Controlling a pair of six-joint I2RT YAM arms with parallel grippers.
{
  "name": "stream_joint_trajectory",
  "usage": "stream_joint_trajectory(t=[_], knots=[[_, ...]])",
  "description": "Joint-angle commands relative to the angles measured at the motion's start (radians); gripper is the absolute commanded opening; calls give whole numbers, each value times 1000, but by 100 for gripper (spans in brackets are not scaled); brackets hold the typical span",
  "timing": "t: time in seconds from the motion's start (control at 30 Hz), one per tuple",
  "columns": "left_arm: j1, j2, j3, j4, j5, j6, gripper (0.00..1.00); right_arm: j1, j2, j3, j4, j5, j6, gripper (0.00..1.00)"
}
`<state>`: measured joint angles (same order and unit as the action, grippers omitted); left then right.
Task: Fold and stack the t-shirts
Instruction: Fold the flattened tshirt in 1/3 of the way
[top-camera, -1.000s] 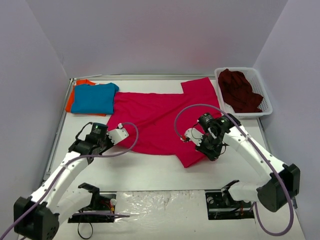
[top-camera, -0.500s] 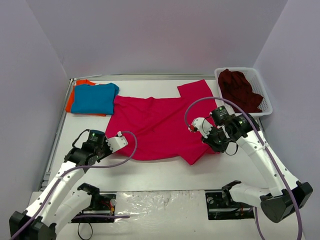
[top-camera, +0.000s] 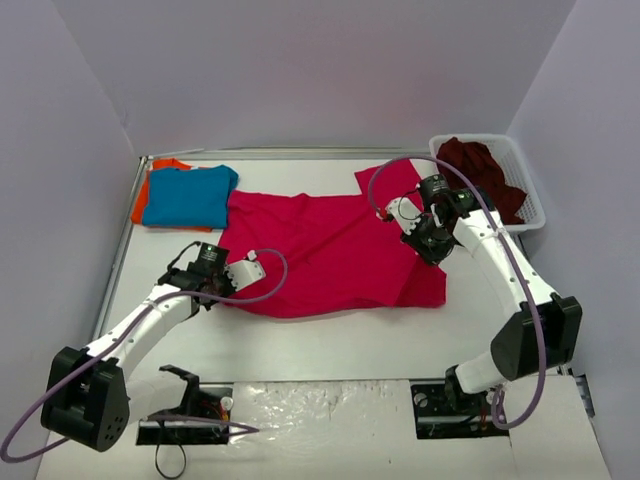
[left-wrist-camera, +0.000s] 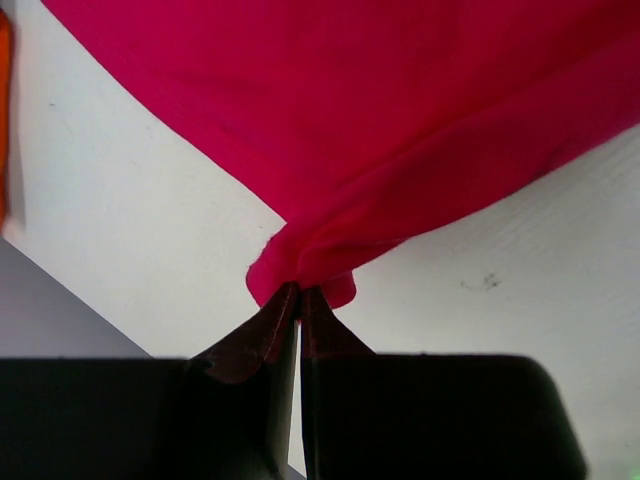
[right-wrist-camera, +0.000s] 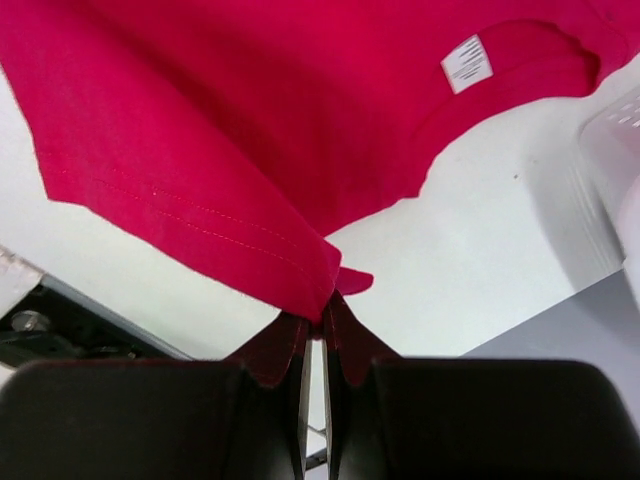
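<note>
A crimson-pink t-shirt (top-camera: 330, 255) lies spread across the middle of the table. My left gripper (top-camera: 252, 272) is shut on its near-left edge; the left wrist view shows the jaws (left-wrist-camera: 299, 290) pinching a bunched bit of cloth (left-wrist-camera: 380, 120). My right gripper (top-camera: 432, 250) is shut on a hemmed edge at the shirt's right side, with the cloth (right-wrist-camera: 250, 120) and its white label (right-wrist-camera: 467, 62) hanging beyond the fingertips (right-wrist-camera: 322, 315). A blue t-shirt (top-camera: 190, 195) lies folded on an orange one (top-camera: 142, 205) at the back left. A dark maroon one (top-camera: 480, 180) fills the basket.
A white mesh basket (top-camera: 535, 215) stands at the back right corner, close to my right arm. The table's metal rim (top-camera: 118, 260) runs along the left side. Grey walls enclose the table on three sides.
My right gripper has carried its edge of the pink shirt away from me, dragging that side of the cloth flatter. My left gripper has moved slightly down, still gripping.
</note>
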<state>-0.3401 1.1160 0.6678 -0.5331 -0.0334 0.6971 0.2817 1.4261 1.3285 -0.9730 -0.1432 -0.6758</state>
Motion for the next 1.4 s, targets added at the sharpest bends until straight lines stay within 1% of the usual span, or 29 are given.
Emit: stream_joint_trajectory(t=[0.0, 0.03, 0.13, 0.5, 0.8, 1.07, 1.1, 1.13, 1.27, 1.3, 1.37], knots=[[1, 56, 81, 68, -42, 13, 2, -47, 105, 90, 22, -4, -39, 0], [3, 71, 98, 73, -58, 18, 2, -68, 161, 134, 23, -6, -45, 0], [12, 129, 128, 97, -86, 30, 2, -93, 259, 222, 22, -6, -53, 0], [56, 283, 248, 136, -108, 97, 3, -116, 568, 510, 7, 22, -38, 0], [84, 399, 343, 163, -108, 125, 2, -127, 727, 679, -4, 47, -16, 0], [84, 473, 371, 170, -97, 120, 3, -131, 798, 725, -3, 70, -7, 0], [84, 475, 369, 177, -97, 119, 4, -133, 804, 729, -3, 70, -8, 0], [84, 479, 368, 180, -97, 117, 7, -134, 809, 738, -3, 70, -5, 0], [82, 489, 359, 193, -102, 111, 43, -134, 842, 774, -3, 56, 2, 0], [82, 490, 357, 199, -105, 110, 59, -134, 853, 785, -3, 54, 7, 10], [82, 490, 346, 215, -129, 101, 71, -134, 882, 823, -1, 53, 25, 13]])
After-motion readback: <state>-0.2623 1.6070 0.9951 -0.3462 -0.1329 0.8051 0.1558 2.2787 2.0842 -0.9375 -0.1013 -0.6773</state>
